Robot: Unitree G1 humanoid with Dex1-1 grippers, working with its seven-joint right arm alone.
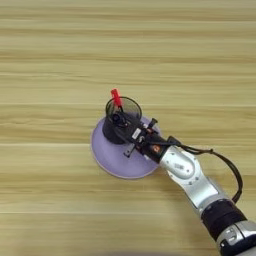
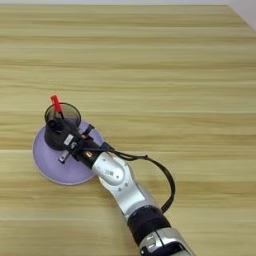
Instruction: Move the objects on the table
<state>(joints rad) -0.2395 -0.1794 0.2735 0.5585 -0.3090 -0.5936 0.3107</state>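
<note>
Pincer point(image 1: 121, 121) at the cup point(image 1: 122, 120), its black fingers against the cup's near-right side; they are shut, but we cannot tell whether they grip it. Cup upright on the left half of the lilac plate point(image 1: 115, 157). Red-capped marker point(image 1: 116, 98) stands in the cup, leaning far-left, cap above the rim. Silver forearm point(image 1: 192, 175) runs in from the near right. Plate sits on the bench point(image 1: 60, 60). We see no black pen.
</note>
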